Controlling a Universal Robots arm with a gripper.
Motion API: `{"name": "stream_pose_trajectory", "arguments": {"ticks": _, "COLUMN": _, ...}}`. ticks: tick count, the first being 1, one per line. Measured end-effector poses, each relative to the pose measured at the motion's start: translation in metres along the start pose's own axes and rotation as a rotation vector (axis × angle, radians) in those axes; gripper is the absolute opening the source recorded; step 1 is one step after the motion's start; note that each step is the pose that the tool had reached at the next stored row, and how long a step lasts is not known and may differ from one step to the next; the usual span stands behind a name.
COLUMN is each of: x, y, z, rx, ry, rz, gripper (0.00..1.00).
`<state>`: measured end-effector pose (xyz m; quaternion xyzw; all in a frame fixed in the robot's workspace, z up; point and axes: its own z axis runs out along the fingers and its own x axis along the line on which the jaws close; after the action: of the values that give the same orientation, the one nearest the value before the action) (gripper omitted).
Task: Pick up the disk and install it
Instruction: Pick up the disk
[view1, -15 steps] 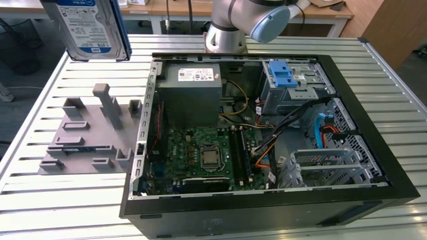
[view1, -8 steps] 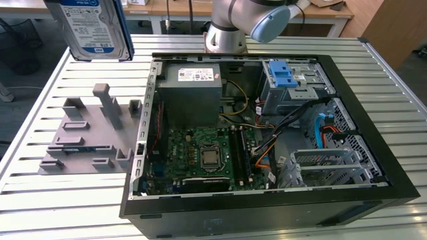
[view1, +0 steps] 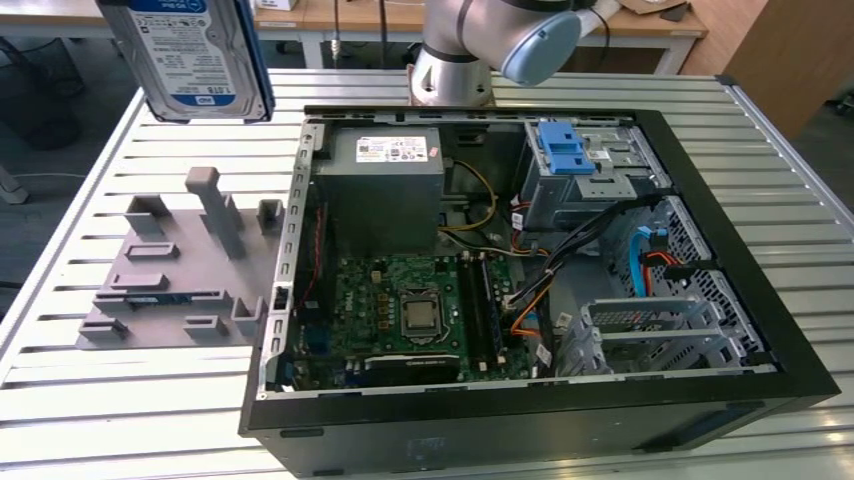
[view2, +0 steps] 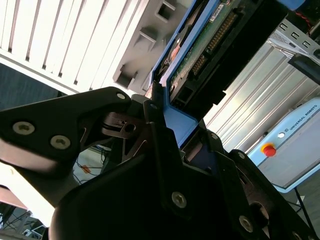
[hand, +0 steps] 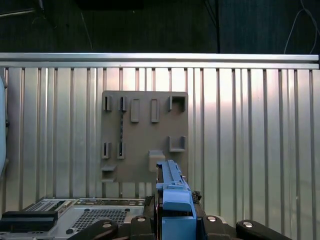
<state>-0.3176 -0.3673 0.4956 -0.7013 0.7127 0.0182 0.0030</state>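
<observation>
The flat, silver-metal disk (view1: 187, 55) with its white-and-blue label and blue plastic carrier bracket hangs in the upper left of the exterior view. It is clear of the slatted metal worktop (view1: 80, 400) and above the far side of the grey moulded fixture plate (view1: 174, 270). In both wrist views the black hand (view2: 167, 125) is pressed onto the end of the blue bracket, pinching the disk by its edge, with the green circuit board facing the second wrist camera.

The open black computer case (view1: 534, 420) lies towards the exterior view's right, and its grey metal drive cage with a blue latch (view1: 587, 160) sits in the far corner.

The step in hand looks like the carry from the fixture to the case. The grip sits on plastic at one end only, so the disk can probably swing or slip. Slow, smooth travel with no sudden wrist turns would suit it. The disk should pass well above the case wall and the grey box-shaped power supply (view1: 387, 190). It should also stay apart from the bundle of orange and black cables (view1: 534, 290), and its long edges should line up with the cage rails.
</observation>
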Motion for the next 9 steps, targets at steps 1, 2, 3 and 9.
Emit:
{"name": "stream_pose_trajectory", "arguments": {"ticks": 1, "x": 0.0, "y": -0.0009, "z": 0.0, "rx": 0.0, "ry": 0.0001, "rz": 0.0, "gripper": 0.36}}
{"name": "stream_pose_trajectory", "arguments": {"ticks": 2, "x": 0.0, "y": -0.0018, "z": -0.0001, "rx": -0.0002, "ry": 0.0001, "rz": 0.0, "gripper": 0.36}}
{"name": "stream_pose_trajectory", "arguments": {"ticks": 3, "x": -0.0001, "y": -0.0027, "z": -0.0001, "rx": -0.0001, "ry": 0.0, "rz": 0.0, "gripper": 0.36}}
{"name": "stream_pose_trajectory", "arguments": {"ticks": 9, "x": -0.0001, "y": -0.0078, "z": -0.0002, "rx": 0.0, "ry": 0.0, "rz": 0.0, "gripper": 0.36}}
